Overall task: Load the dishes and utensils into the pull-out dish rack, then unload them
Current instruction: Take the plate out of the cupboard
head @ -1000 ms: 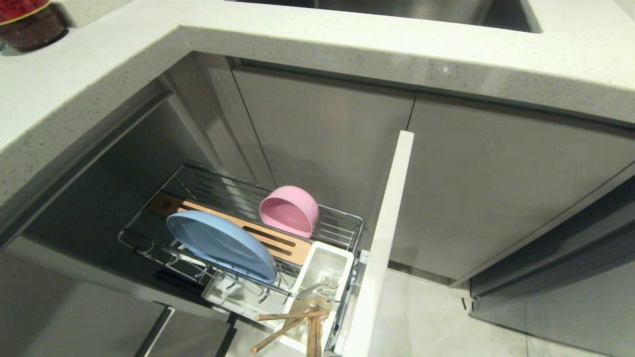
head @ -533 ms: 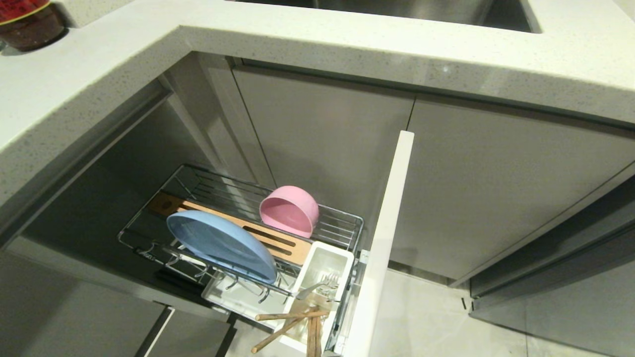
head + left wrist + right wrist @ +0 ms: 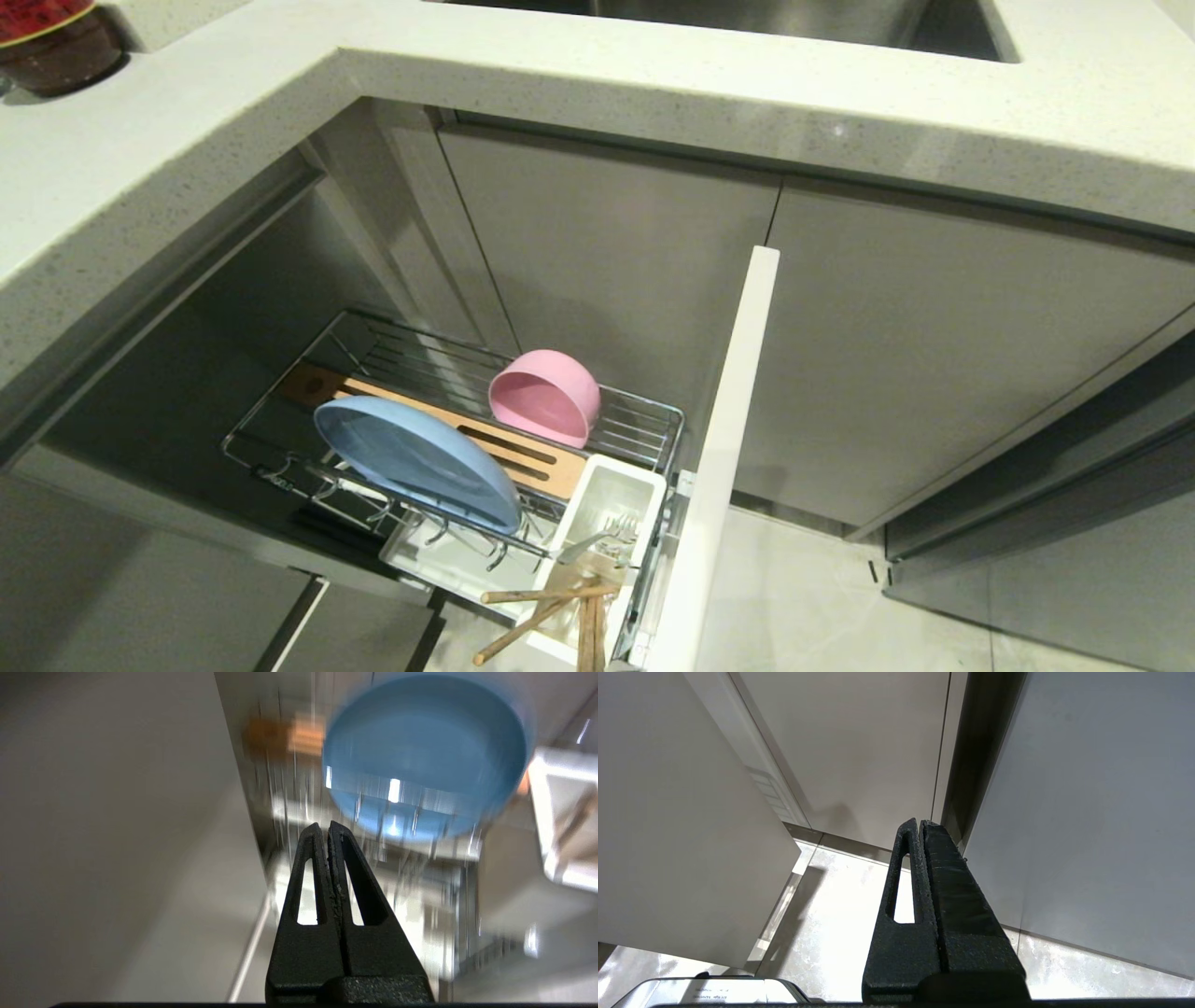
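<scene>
Head view: the pull-out dish rack holds the blue plate on edge along its front rail, the pink bowl at its back rail, and the fork and chopsticks in the white cup by the panel corner. Left wrist view: the left gripper, pressed together and empty, hangs near the plate, which looks blurred. Right wrist view: the right gripper, also pressed together, points at the floor.

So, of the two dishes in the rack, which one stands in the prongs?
The light-blue plate does: it stands on edge, tilted, between the wire prongs at the rack's near side. The pink bowl lies on its side beyond the wooden strip.
</scene>
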Available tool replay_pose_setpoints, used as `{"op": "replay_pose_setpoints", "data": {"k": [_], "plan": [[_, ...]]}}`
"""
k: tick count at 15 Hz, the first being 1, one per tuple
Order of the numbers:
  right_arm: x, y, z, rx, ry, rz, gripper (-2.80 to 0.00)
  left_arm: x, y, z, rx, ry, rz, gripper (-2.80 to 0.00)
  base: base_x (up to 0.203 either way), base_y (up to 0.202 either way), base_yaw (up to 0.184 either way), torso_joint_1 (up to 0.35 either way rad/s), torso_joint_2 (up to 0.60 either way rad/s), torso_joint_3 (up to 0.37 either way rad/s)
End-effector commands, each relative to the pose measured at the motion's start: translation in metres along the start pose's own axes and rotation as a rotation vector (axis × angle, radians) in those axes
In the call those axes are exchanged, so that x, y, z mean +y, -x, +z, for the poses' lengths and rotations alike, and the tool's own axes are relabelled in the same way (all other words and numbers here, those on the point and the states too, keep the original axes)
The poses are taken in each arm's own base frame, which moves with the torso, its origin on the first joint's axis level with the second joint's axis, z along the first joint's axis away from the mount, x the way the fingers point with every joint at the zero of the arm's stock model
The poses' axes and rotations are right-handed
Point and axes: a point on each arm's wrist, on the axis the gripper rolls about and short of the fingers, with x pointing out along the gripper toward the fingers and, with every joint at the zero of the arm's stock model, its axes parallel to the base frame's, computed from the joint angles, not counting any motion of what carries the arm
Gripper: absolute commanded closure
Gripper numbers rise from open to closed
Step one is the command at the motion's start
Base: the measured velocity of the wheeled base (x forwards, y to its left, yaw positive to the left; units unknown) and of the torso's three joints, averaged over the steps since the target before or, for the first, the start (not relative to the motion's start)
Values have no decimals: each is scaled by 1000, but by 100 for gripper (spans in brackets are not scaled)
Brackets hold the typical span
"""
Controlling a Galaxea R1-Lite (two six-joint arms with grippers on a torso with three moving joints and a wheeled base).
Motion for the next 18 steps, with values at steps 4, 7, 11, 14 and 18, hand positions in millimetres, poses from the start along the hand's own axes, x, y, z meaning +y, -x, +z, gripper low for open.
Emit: {"op": "replay_pose_setpoints", "data": {"k": [4, 7, 11, 14, 18], "plan": [[0, -1, -7, 25, 0, 0, 0, -1, -1, -13, 89, -17, -30, 0, 0, 0, 0, 0, 0, 0], [0, -1, -7, 25, 0, 0, 0, -1, -1, -12, 87, 13, -25, 0, 0, 0, 0, 0, 0, 0], [0, -1, -7, 25, 0, 0, 0, -1, -1, -12, 86, 17, -24, 0, 0, 0, 0, 0, 0, 0], [0, -1, -7, 25, 0, 0, 0, 0, 3, 9, 3, 13, -24, 0, 0, 0, 0, 0, 0, 0], [0, -1, -7, 25, 0, 0, 0, 6, 30, 96, -246, -1, -21, 0, 0, 0, 0, 0, 0, 0]]}}
